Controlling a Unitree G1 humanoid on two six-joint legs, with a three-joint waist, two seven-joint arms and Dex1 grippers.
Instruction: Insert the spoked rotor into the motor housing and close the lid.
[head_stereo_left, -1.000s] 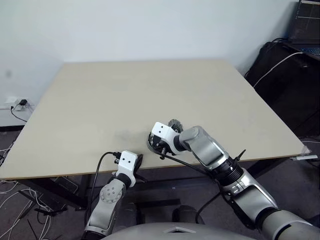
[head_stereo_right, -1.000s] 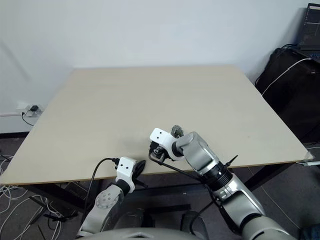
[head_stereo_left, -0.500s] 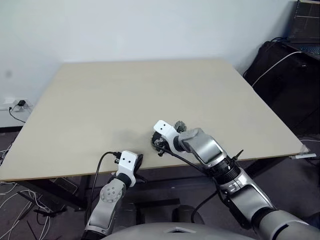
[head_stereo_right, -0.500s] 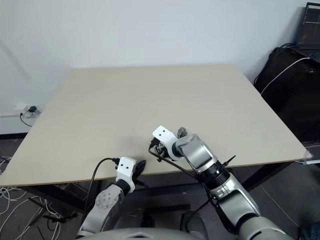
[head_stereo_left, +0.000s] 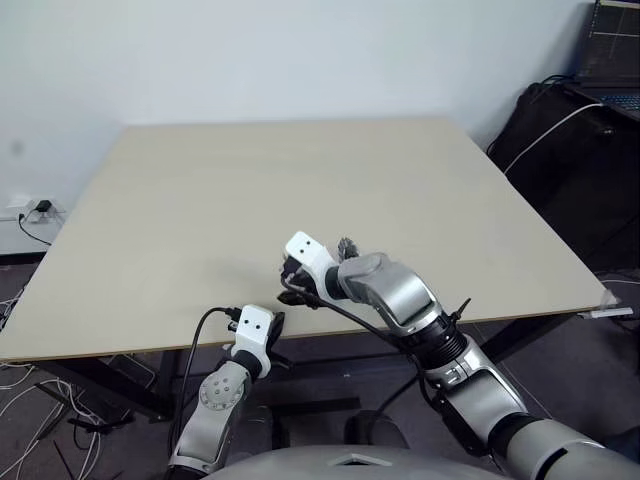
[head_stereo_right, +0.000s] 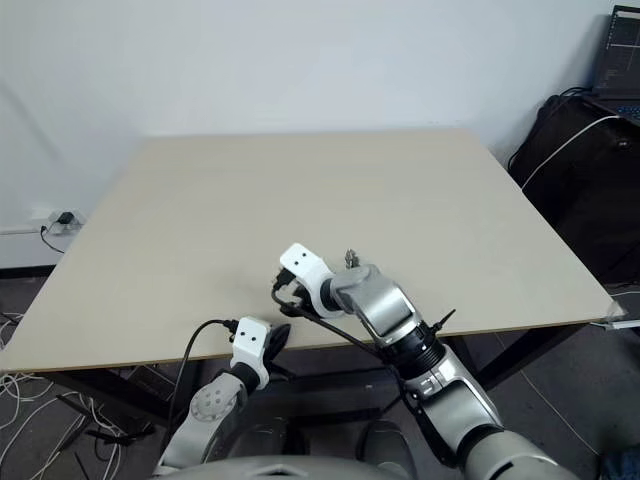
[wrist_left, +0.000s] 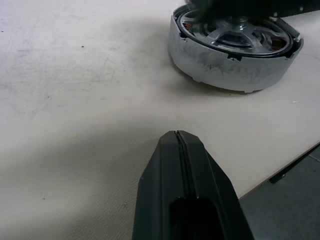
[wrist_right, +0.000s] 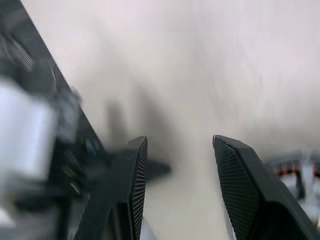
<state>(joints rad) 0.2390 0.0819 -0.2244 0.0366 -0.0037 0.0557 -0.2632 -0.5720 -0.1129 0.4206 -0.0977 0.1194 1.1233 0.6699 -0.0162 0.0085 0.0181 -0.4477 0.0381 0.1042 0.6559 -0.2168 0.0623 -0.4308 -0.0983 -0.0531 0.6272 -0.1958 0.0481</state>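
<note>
Housing: motor housing (wrist_left: 235, 55), a round, flat grey metal cup with a scuffed, matt wall, sits on the table near its front edge, ahead of the left gripper.
Rotor: spoked rotor (wrist_left: 239, 35) lies inside the housing, silver spokes running from a centre hub to a thin rim; a sliver of copper-brown shows at the rim's edge.
Lid: cannot be picked out; the housing's top is open in the left wrist view.
Wrist view versus head views: the left wrist view gives the housing plainly, wall and spokes both; in the head views the right arm's white wrist block covers most of it, and just a small dark toothed-looking piece (head_stereo_left: 346, 246) peeks out behind that block, too small to name.
Right gripper: right gripper (wrist_right: 177, 150) has its two black fingers (wrist_right: 237, 175) standing apart with bare table between them, nothing held; their inner faces are finely cross-hatched. In the head views it hangs over the table near the front edge (head_stereo_left: 288, 268). Copper and grey metal show blurred at one corner of its own view.
Left gripper: left gripper (wrist_left: 179, 137) has its fingers pressed together into one dark wedge with a thin seam down the middle, empty, low over the table.
Table: table (head_stereo_left: 250, 190), pale beige, smooth with a faint grain and light scuffs.
</note>
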